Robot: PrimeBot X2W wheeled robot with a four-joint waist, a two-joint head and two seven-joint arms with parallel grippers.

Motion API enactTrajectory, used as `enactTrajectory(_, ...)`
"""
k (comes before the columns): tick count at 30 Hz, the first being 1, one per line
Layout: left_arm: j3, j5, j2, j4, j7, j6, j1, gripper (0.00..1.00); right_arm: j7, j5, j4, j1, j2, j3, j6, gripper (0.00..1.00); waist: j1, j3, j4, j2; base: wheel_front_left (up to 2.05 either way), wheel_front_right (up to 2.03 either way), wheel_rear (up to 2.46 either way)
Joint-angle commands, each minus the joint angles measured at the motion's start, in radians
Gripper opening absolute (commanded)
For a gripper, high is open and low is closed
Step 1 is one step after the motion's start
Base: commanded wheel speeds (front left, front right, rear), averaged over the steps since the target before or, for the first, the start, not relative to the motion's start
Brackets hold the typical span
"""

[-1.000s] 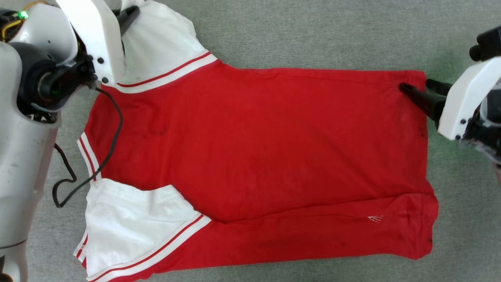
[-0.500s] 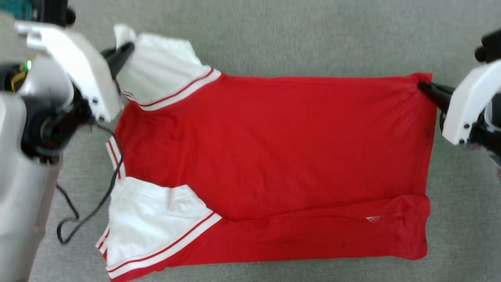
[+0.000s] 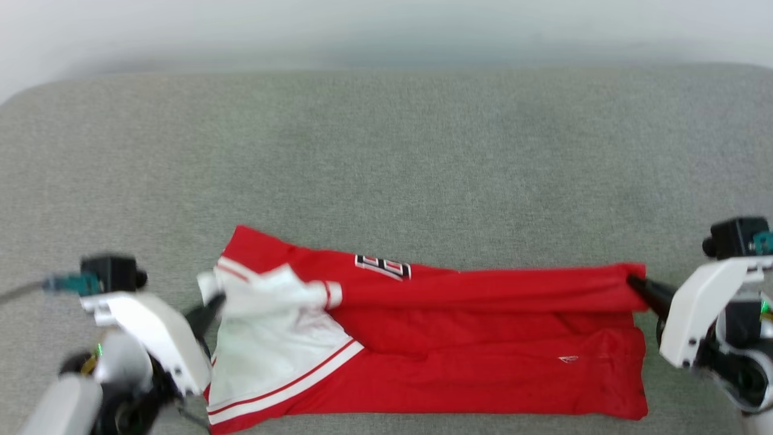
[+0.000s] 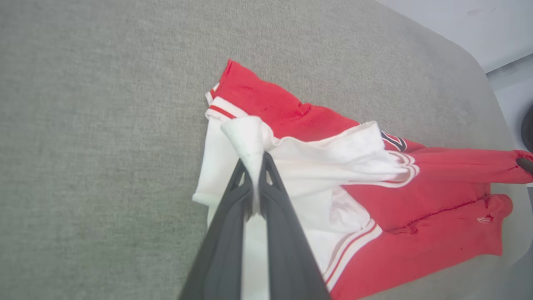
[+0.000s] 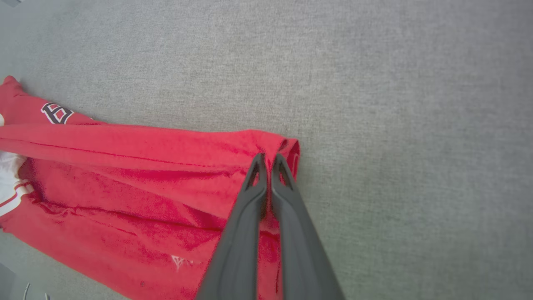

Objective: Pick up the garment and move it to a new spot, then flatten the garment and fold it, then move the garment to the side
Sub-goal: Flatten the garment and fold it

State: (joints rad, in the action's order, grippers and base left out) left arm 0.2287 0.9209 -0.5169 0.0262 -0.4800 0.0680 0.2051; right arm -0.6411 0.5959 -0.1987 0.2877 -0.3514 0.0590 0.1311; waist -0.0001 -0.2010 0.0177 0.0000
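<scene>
Progress: mid-fold, by appearance — the garment [image 3: 483, 368] lies on the grey surface [image 3: 386, 151], far edge raised between the grippers. The left gripper [image 3: 211, 305] pinches the white sleeve [image 4: 333, 150] at its tips; the right gripper [image 3: 633, 282] pinches the red hem corner [image 5: 287, 146]. Fold unfinished — move aside outstanding.

Head view overhead; wrist views close (shared garment [image 3: 483, 362])
</scene>
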Motion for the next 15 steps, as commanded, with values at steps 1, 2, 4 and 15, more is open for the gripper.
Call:
enactTrajectory(1, -0.004, 0.012, 0.011, 0.004, 0.013, 0.009, -0.052, 0.0, 0.011, 0.001, -0.003, -0.04, 0.009, -0.015, -0.001, 0.0, 0.0001, 0.028, -0.012, 0.0, 0.0, 0.0, 0.0)
enactTrajectory(2, -0.004, 0.017, 0.015, 0.011, 0.019, 0.013, -0.083, 0.0, 0.014, -0.002, -0.005, -0.062, 0.017, -0.018, -0.001, 0.0, 0.0001, 0.033, -0.012, 0.0, 0.0, 0.0, 0.0)
enactTrajectory(4, 0.005, 0.027, 0.032, 0.029, 0.026, 0.017, -0.136, 0.0, 0.029, -0.005, -0.011, -0.098, 0.028, -0.022, -0.001, 0.0, 0.0001, 0.043, -0.012, 0.0, 0.0, 0.0, 0.0)
enactTrajectory(15, 0.051, -0.006, 0.13, 0.122, 0.158, -0.021, -0.178, 1.0, 0.152, 0.004, -0.081, -0.218, 0.099, -0.031, -0.001, 1.0, 0.0001, 0.06, -0.004, 0.0, 0.0, 0.0, 0.0)
